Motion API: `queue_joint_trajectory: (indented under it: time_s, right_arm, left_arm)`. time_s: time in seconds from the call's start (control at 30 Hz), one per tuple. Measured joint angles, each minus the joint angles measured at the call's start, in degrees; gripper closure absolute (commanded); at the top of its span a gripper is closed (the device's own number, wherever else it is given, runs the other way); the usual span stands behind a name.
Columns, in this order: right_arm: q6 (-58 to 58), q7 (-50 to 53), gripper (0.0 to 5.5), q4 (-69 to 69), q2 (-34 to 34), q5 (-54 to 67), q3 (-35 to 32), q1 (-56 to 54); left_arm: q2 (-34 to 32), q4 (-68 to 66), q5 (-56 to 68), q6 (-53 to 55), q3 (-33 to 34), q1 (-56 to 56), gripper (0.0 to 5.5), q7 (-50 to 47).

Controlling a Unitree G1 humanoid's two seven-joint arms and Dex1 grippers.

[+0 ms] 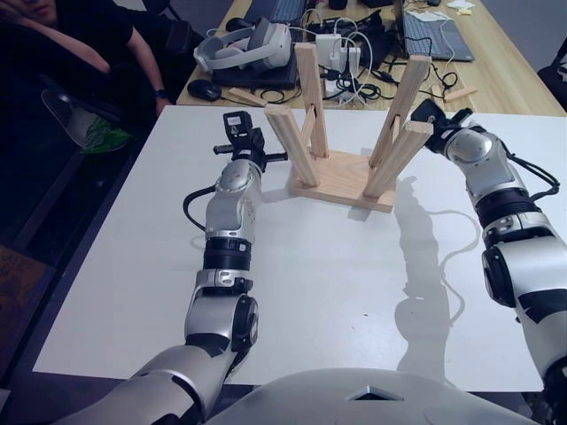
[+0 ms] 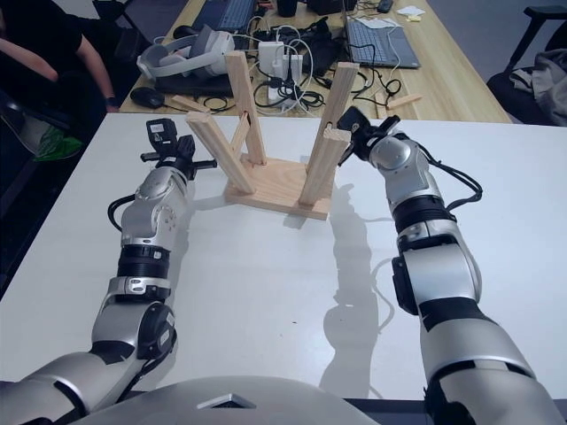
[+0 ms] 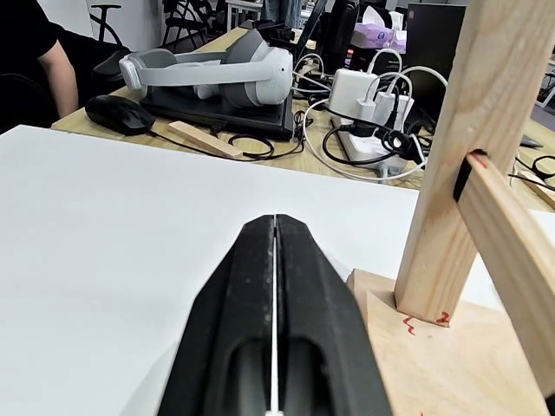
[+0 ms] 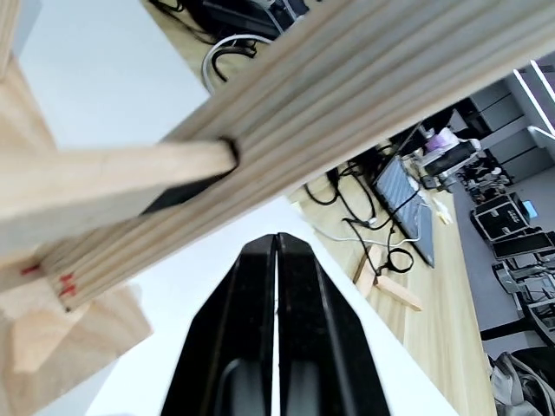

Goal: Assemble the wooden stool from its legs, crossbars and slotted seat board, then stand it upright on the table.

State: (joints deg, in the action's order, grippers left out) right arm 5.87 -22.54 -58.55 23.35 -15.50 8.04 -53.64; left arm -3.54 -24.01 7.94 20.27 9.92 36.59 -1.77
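Stool (image 1: pixel 347 133) upside down on the white table (image 1: pixel 354 292), both my pincers pressed together, holding nothing.

I've got the seat board (image 2: pixel 276 192) lying flat, four legs (image 1: pixel 307 88) sticking up, crossbars (image 3: pixel 507 227) slotted between them. My left gripper (image 3: pixel 274 222) sits near the stool's left side. My right gripper (image 4: pixel 277 238) is just beside the right-hand legs.

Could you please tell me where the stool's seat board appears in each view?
Left eye view: the seat board lies flat at the centre, legs up.
Right eye view: just left of centre.
Left wrist view: beneath the near leg, beside the left pincer, here.
Right wrist view: the slab by the red marks.
Shared landmark: the cluttered wooden desk behind.
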Motion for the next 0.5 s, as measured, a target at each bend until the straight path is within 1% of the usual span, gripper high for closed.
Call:
queue_joint_trajectory:
  time_s: [0.1, 0.17, 0.23, 0.33, 0.43, 0.5]
  right_arm:
    - [-1.4, 2.0, 5.50, 6.0, 0.1, 2.1, -2.4, 3.2]
    - [-3.2, 2.2, 5.50, 8.5, 0.9, 2.8, -3.1, 5.0]
    - [-4.5, 3.0, 5.50, 9.2, 2.7, 3.0, -4.4, 6.1]
    - [-5.8, 4.3, 5.50, 9.1, 5.0, 3.0, -5.3, 6.3]
    - [-7.3, 5.5, 5.50, 8.9, 6.8, 3.2, -6.7, 6.3]
    - [-7.7, 5.7, 5.50, 8.9, 8.4, 3.3, -7.1, 6.8]
  left_arm:
    - [-0.1, -1.5, 0.7, -0.9, -0.5, 0.6, 5.47, 2.9]
    - [0.5, 0.0, 2.9, -1.1, -1.0, 0.0, 5.47, 7.1]
    - [1.4, 1.6, 5.3, -1.4, -1.7, -1.1, 5.47, 11.6]
    - [1.0, 3.6, 7.0, -1.0, -3.1, -3.8, 5.47, 17.1]
    - [0.7, 6.3, 7.6, 0.4, -5.6, -5.4, 5.47, 21.2]
    - [0.6, 7.8, 7.8, 1.0, -6.4, -6.2, 5.47, 22.3]
